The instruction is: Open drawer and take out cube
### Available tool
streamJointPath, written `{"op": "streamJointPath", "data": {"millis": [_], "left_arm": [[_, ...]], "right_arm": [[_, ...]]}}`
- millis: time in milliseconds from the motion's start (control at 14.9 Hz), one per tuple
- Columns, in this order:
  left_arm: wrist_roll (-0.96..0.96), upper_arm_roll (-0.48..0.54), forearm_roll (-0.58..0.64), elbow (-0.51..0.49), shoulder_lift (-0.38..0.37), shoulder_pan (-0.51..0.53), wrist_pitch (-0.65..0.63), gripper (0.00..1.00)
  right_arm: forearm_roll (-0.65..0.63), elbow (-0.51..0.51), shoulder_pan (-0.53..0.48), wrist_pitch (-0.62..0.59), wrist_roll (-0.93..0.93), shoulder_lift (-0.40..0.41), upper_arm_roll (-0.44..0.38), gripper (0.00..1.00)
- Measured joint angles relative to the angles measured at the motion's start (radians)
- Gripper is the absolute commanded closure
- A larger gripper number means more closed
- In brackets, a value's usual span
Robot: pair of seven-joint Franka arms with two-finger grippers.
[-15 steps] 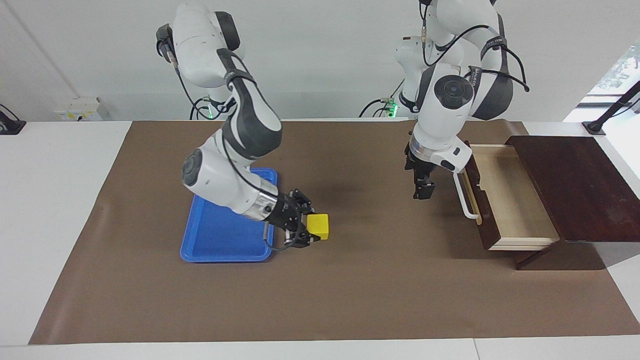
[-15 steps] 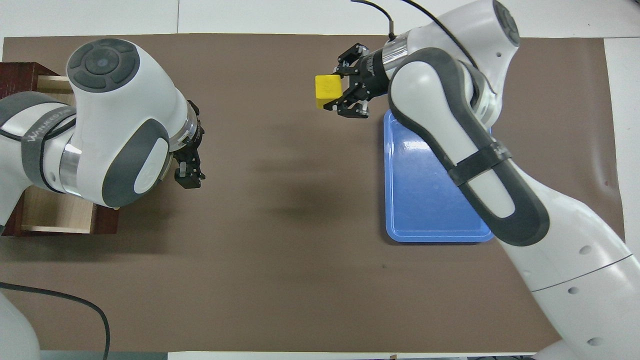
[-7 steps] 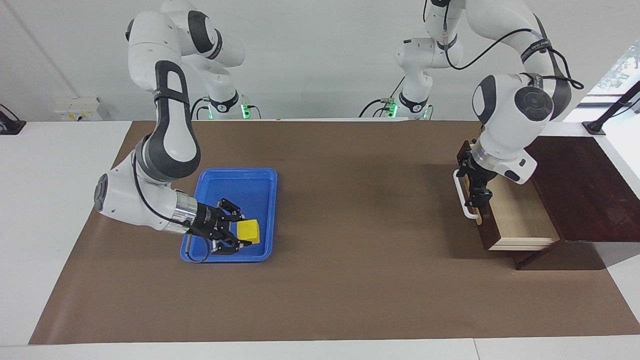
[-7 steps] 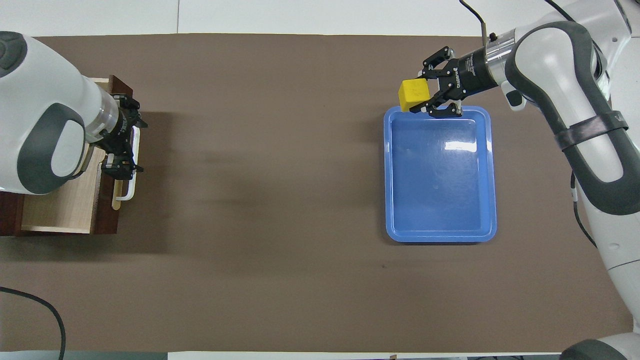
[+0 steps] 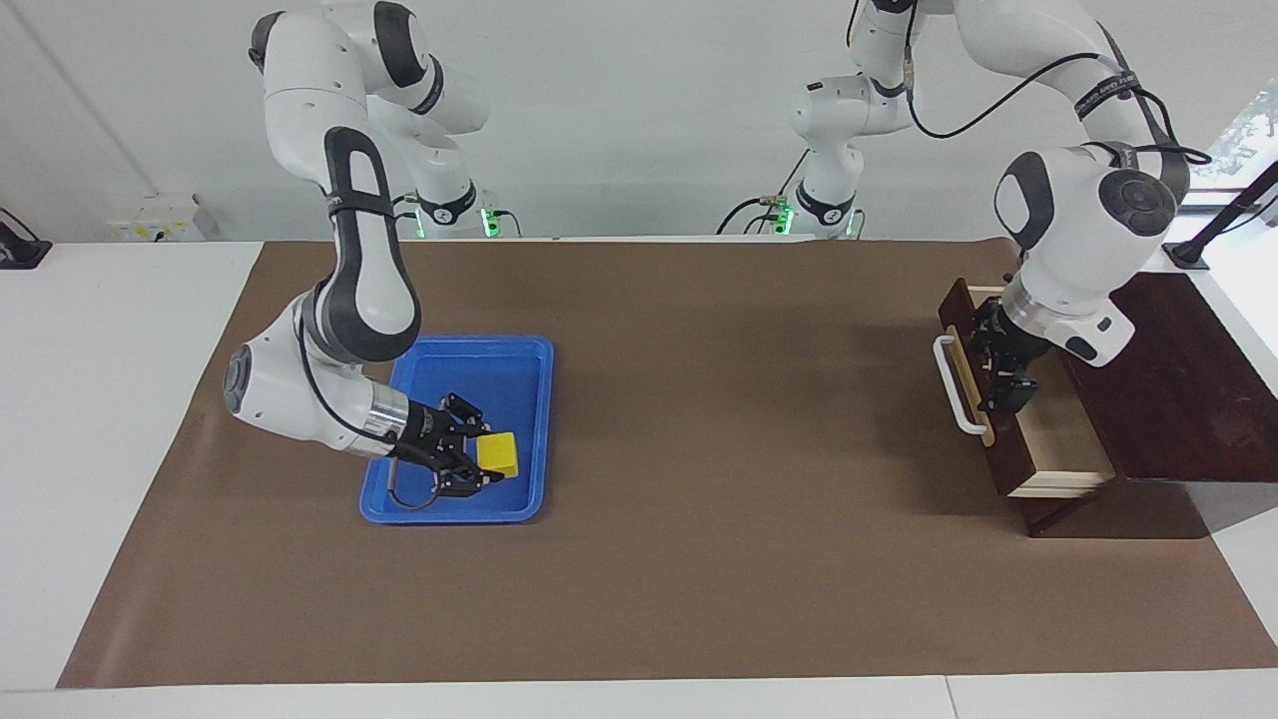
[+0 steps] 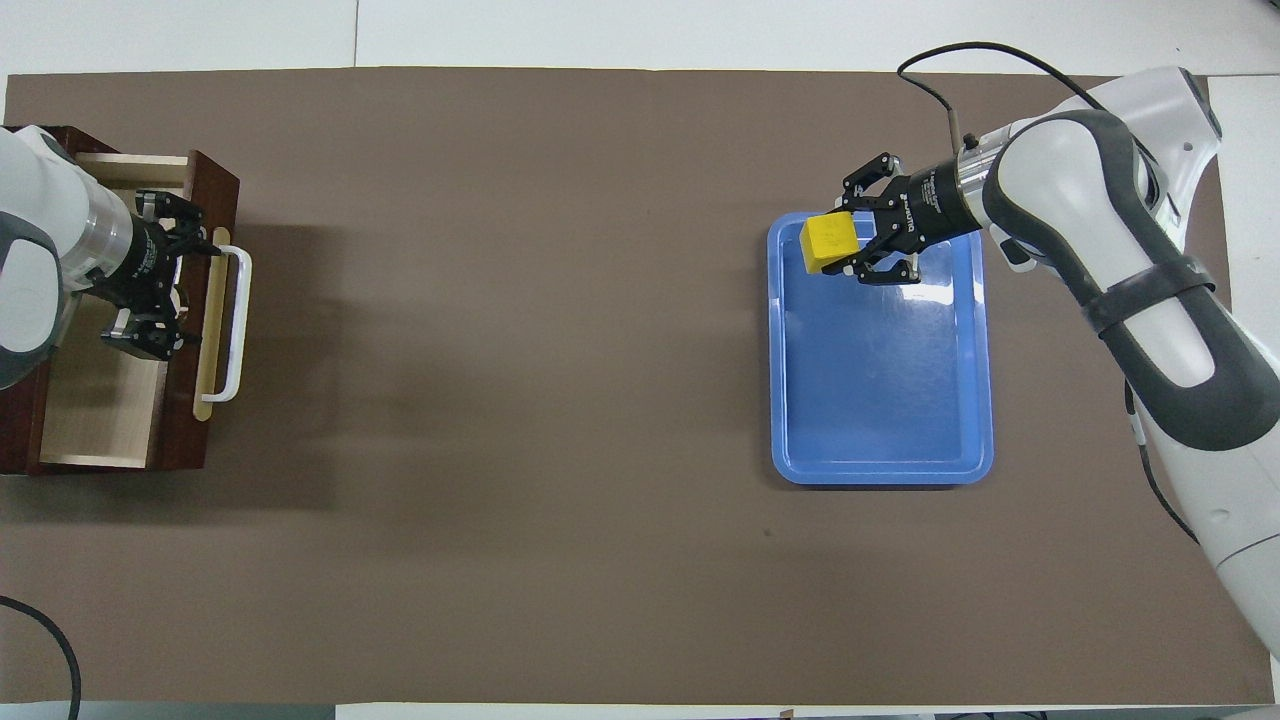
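I hold the cube [image 5: 496,453] pinched between my right gripper [image 5: 477,461] fingertips, low over the blue tray [image 5: 515,360] in the lower left of the facing view, at the tray's end farther from the robots. I cannot tell whether the cube's underside already rests on the tray floor. If I let go while it hangs above the floor, it could bounce or roll toward the rim; if I press down too far, I could push the tray along the brown mat [image 5: 699,559]. Apart from the cube, the tray holds nothing I can see. At the right of that view the drawer [image 5: 1044,439] stands partly open, its pale interior bare where it shows. My left gripper [image 5: 1002,374], fingers spread, sits over the drawer's front edge just beside the white handle [image 5: 956,385]; moving it carelessly could snag the handle or jam the drawer crooked in the dark wooden box [image 5: 1178,379].
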Motion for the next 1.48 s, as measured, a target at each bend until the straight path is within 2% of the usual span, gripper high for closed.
{"op": "streamJointPath", "data": {"millis": [403, 1073, 1141, 1208, 1275, 1342, 1476], "left_arm": [[0.15, 0.006, 0.014, 0.002, -0.006, 0.118, 0.013, 0.0], [0.158, -0.008, 0.019, 0.006, -0.017, 0.118, 0.019, 0.0], [0.17, -0.012, 0.019, 0.008, -0.028, 0.116, 0.019, 0.0], [0.196, -0.018, 0.019, 0.01, -0.041, 0.114, 0.019, 0.0], [0.228, -0.028, 0.019, 0.012, -0.055, 0.112, 0.018, 0.0], [0.261, -0.042, 0.019, 0.013, -0.068, 0.111, 0.016, 0.0], [0.353, -0.079, 0.019, 0.013, -0.085, 0.108, 0.013, 0.0]], "right_arm": [[0.0, -0.112, 0.003, 0.107, -0.011, -0.031, 0.001, 1.0], [0.0, -0.169, 0.022, 0.172, -0.019, -0.034, 0.005, 1.0], [0.0, -0.172, 0.022, 0.173, -0.019, -0.035, 0.005, 0.89], [0.0, -0.175, 0.022, 0.173, -0.019, -0.037, 0.005, 0.65], [0.0, -0.178, 0.022, 0.174, -0.019, -0.04, 0.005, 0.22], [0.0, -0.18, 0.023, 0.174, -0.019, -0.042, 0.005, 0.0], [0.0, -0.182, 0.03, 0.174, -0.019, -0.046, 0.005, 0.0]]}}
